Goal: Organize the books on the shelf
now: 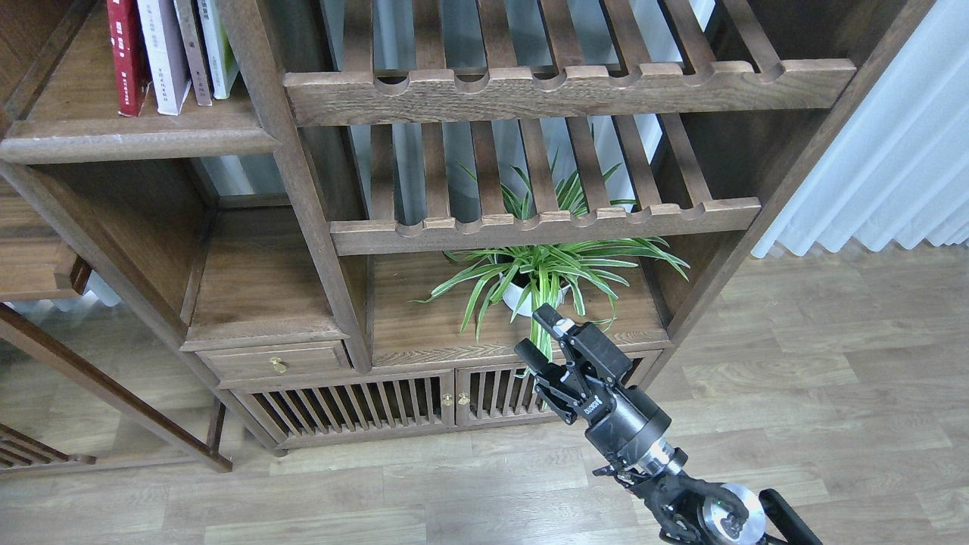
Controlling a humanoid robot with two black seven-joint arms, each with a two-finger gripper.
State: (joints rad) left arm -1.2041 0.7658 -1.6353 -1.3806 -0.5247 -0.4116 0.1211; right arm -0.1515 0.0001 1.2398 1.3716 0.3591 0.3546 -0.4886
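A red paperback (123,54) and a pale lavender-white paperback (162,54) stand upright side by side on the dark-brown shelf plank (136,141) at the top left. Right of them stand two thin books, one with a brownish spine (191,50) and one white-green (216,45). The thick black book is out of view. My right gripper (535,331) is open and empty, low in the middle, in front of the plant and far from the books. My left arm and its gripper are out of view.
Two slatted racks (568,87) with scalloped rails fill the middle bays. A potted spider plant (530,276) sits on the lower board just behind my right gripper. A drawer (276,363) and slatted cabinet doors (356,405) are below. A white curtain (886,166) hangs at the right.
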